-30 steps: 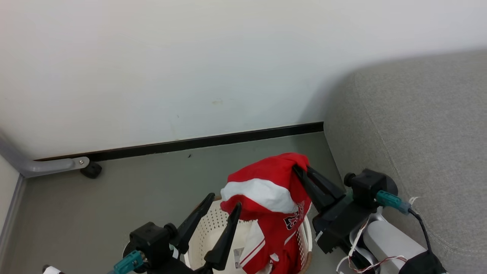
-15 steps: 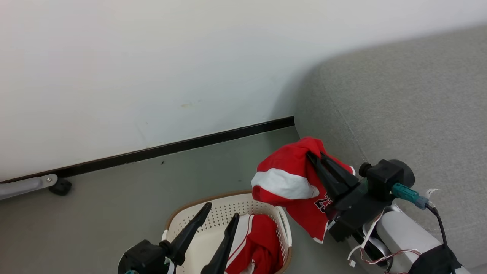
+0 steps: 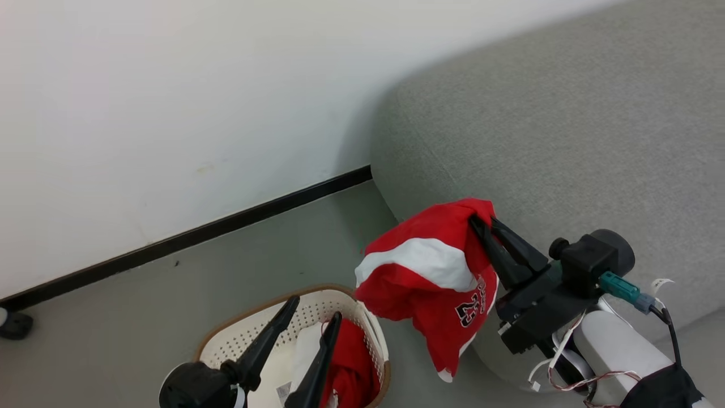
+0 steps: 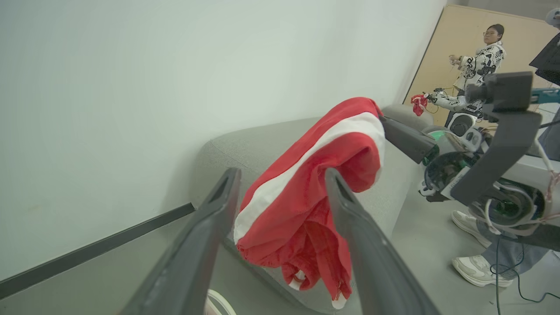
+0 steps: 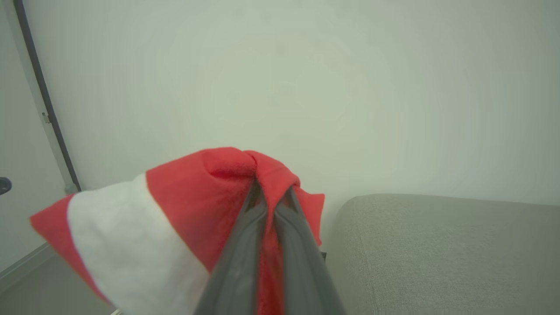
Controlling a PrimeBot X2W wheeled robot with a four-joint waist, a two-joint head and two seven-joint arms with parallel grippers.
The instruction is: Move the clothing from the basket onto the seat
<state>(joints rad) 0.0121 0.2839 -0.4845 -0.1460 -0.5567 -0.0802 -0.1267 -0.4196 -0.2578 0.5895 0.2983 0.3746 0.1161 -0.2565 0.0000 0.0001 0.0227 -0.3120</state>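
Note:
My right gripper (image 3: 481,219) is shut on a red garment with a broad white panel (image 3: 430,266). This piece of the clothing hangs in the air against the rounded corner of the grey seat (image 3: 566,141), to the right of the basket (image 3: 255,309). More red clothing (image 3: 351,362) lies inside the cream basket. My left gripper (image 3: 315,309) stands open above the basket, holding nothing. In the left wrist view the open left gripper (image 4: 282,175) frames the hanging garment (image 4: 302,188) farther off. The right wrist view shows the right gripper (image 5: 271,192) pinching red cloth (image 5: 144,227) beside the seat (image 5: 437,245).
A white wall with a black baseboard (image 3: 226,224) runs behind the grey floor (image 3: 141,317). A dark caster (image 3: 14,326) sits at the far left. In the left wrist view a person (image 4: 481,57) stands far off, and feet in white shoes (image 4: 477,267) are beside my right arm.
The head camera has turned right, bringing more of the seat into view. My right gripper has carried the garment from above the basket to the seat's corner. The left gripper stays open over the basket.

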